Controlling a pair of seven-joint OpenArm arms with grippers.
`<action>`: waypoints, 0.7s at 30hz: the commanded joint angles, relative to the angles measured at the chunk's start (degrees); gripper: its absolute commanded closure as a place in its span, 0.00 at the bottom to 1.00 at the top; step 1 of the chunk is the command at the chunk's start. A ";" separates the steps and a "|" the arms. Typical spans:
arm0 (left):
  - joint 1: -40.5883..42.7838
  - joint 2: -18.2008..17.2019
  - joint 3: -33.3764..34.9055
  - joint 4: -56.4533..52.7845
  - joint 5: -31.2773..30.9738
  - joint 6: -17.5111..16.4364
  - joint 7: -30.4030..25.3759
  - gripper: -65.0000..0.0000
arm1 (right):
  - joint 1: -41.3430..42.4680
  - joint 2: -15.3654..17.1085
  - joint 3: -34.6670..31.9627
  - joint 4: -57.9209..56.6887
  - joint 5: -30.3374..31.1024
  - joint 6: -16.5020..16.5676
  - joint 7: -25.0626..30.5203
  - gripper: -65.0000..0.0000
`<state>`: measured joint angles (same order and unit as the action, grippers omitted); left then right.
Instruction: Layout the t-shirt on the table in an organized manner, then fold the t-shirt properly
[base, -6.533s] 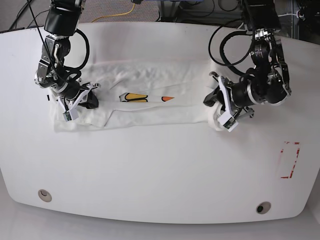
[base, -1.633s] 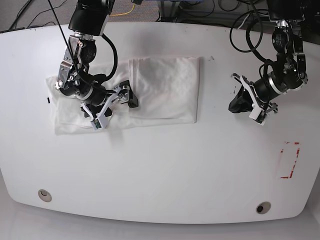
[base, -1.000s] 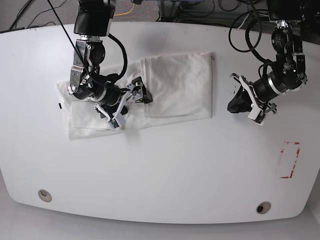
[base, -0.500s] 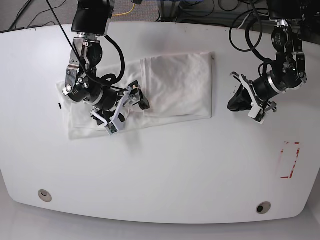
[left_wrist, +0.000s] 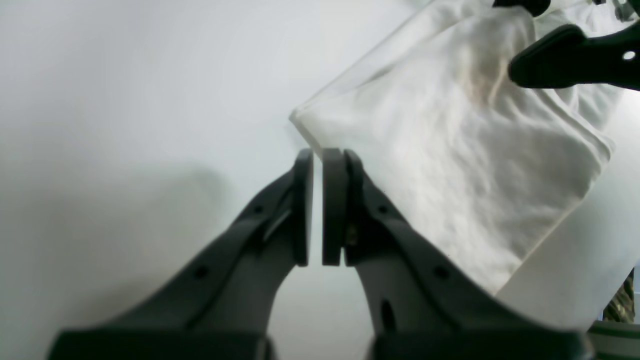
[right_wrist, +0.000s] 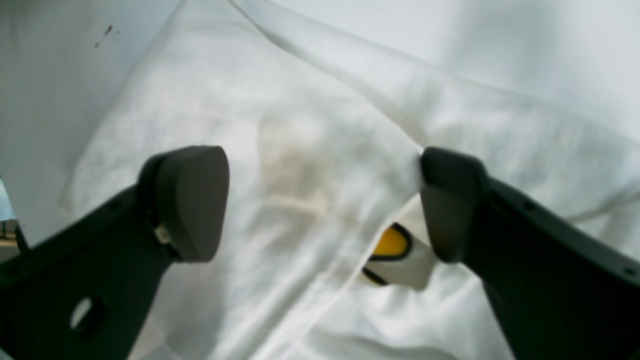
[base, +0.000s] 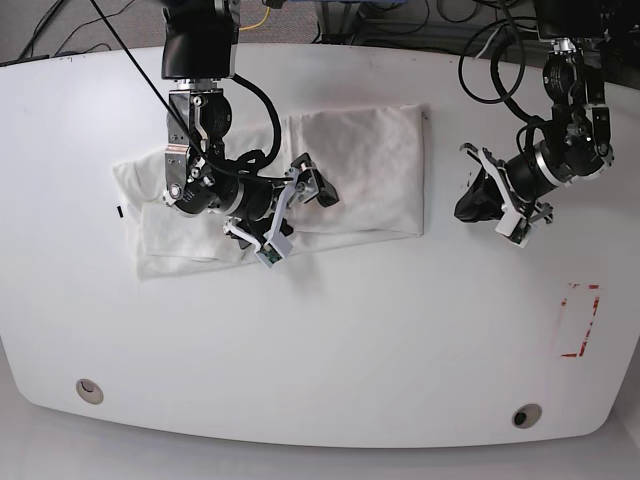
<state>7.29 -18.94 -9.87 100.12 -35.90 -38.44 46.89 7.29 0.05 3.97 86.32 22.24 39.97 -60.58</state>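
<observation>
The white t-shirt (base: 370, 150) lies on the table (base: 330, 340), its right part doubled over into a neat rectangle and a looser layer trailing out to the left. My right gripper (base: 297, 220) hovers open over the folded layer's left edge. In the right wrist view its jaws (right_wrist: 320, 200) stand wide apart above the t-shirt (right_wrist: 280, 150). The right fingertip (right_wrist: 450, 200) is above a cloth edge, with a bit of yellow print (right_wrist: 392, 245) showing beneath. My left gripper (base: 470, 208) is shut and empty, off to the right of the shirt. The left wrist view has it (left_wrist: 317, 155) just short of the t-shirt's (left_wrist: 475, 150) corner.
A red tape rectangle (base: 578, 320) marks the table's right side. Two round grommet holes (base: 90, 388) (base: 526, 414) sit near the front edge. Cables run along the back edge behind both arms.
My right arm has moved to the right along the shirt, from the loose left layer onto the edge of the folded rectangle. The shirt's right part has been folded over, and the left arm has moved to the right.
</observation>
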 joint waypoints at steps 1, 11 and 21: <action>-0.74 -0.62 -0.29 0.85 -1.07 -0.20 -1.40 0.97 | 1.99 0.34 0.21 -0.74 0.84 0.03 2.69 0.14; -0.56 -0.62 -0.29 0.85 -1.07 -0.20 -1.40 0.97 | 2.25 0.43 0.03 -2.85 0.75 0.03 4.01 0.15; -0.56 -0.62 -0.29 0.85 -1.07 -0.20 -1.40 0.97 | 2.16 0.43 -0.05 -2.85 0.84 0.03 4.01 0.83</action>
<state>7.31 -18.92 -9.87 100.09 -35.97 -38.44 46.87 8.10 0.51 3.90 82.65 21.85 39.64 -57.71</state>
